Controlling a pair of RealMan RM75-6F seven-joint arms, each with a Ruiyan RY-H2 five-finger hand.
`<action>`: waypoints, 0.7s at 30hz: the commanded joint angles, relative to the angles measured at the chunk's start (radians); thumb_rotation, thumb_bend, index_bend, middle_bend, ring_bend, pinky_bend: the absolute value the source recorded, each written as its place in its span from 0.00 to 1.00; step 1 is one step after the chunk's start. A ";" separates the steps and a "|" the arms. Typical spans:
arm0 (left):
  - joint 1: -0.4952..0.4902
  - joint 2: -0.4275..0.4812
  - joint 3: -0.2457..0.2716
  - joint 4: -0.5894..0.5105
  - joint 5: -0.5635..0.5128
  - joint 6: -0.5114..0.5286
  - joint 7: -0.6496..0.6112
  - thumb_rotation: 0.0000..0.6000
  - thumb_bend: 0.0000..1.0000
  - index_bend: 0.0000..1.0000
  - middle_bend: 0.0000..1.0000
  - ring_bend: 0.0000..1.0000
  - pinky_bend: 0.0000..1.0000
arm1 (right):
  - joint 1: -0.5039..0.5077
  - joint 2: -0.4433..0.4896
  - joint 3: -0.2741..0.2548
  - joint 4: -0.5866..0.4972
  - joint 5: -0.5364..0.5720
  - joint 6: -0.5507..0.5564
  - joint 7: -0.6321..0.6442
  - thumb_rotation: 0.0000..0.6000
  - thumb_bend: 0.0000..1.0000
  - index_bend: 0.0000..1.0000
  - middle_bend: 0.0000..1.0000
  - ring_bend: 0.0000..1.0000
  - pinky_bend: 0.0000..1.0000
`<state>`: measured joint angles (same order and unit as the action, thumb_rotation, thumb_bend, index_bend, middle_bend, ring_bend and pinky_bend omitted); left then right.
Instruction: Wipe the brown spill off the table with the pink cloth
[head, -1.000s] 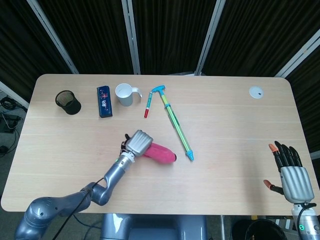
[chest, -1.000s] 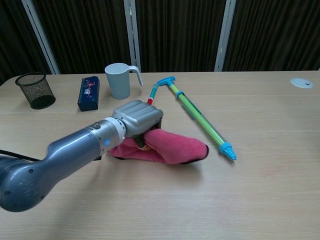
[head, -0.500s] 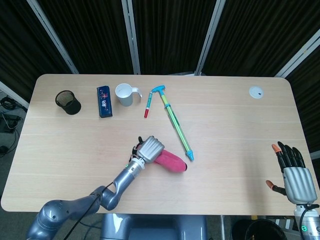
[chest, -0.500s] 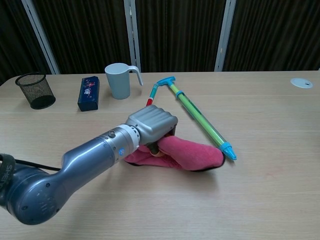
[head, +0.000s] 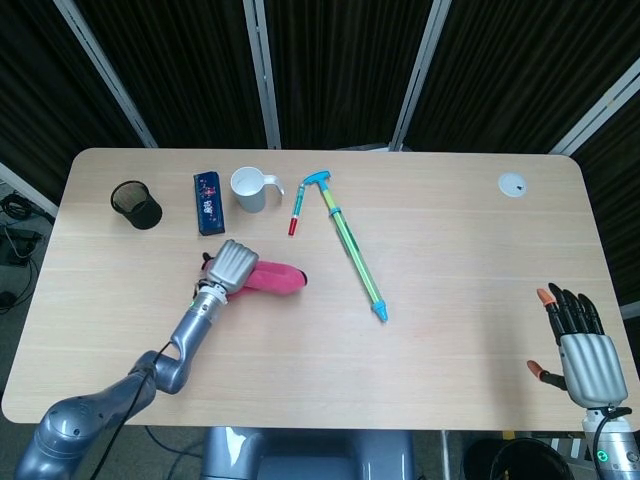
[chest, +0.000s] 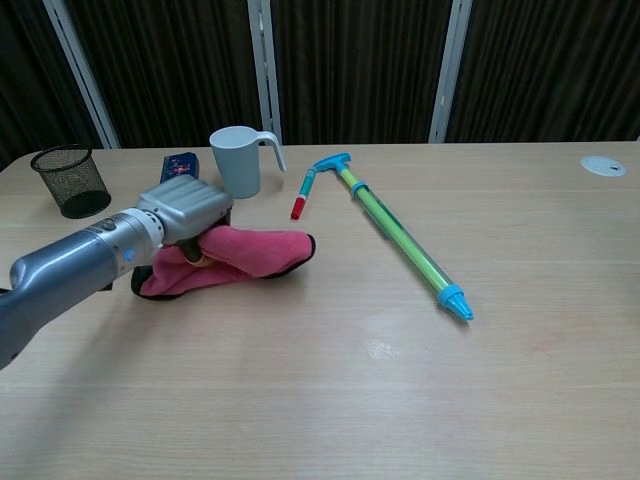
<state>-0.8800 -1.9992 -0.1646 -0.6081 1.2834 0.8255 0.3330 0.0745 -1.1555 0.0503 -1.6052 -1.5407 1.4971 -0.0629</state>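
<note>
- Chest view showed the left hand (chest: 183, 209) pressed down on the pink cloth (chest: 235, 255), its fingers curled into the folds and gripping it on the table (chest: 330, 400).
- Most of the cloth trailed out beyond the fingers toward the red pen (chest: 302, 193).
- Just past the knuckles stood the white mug (chest: 238, 160) and the blue case (head: 208, 202).
- No brown spill could be seen near the fingers.
- At the table's near right corner, the right hand (head: 582, 349) held nothing, fingers spread.

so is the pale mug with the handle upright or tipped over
Upright. The pale mug stands on its base on the wooden table, and the head view looks straight down into its open mouth.
</note>
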 joint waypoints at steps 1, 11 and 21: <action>0.033 0.052 -0.001 -0.043 0.012 0.052 -0.051 1.00 0.36 0.85 0.61 0.56 0.55 | 0.001 -0.001 -0.002 0.000 -0.004 -0.001 -0.003 1.00 0.00 0.00 0.00 0.00 0.00; 0.139 0.274 -0.033 -0.357 0.034 0.246 -0.149 1.00 0.36 0.85 0.61 0.56 0.55 | 0.003 -0.003 -0.002 -0.001 -0.005 -0.002 -0.010 1.00 0.00 0.00 0.00 0.00 0.00; 0.231 0.536 -0.044 -0.668 0.008 0.331 -0.044 1.00 0.35 0.84 0.58 0.54 0.55 | 0.002 -0.002 -0.003 -0.003 -0.007 0.001 -0.014 1.00 0.00 0.00 0.00 0.00 0.00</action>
<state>-0.6794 -1.5248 -0.2126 -1.2250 1.2976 1.1368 0.2404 0.0763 -1.1572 0.0480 -1.6079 -1.5463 1.4967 -0.0750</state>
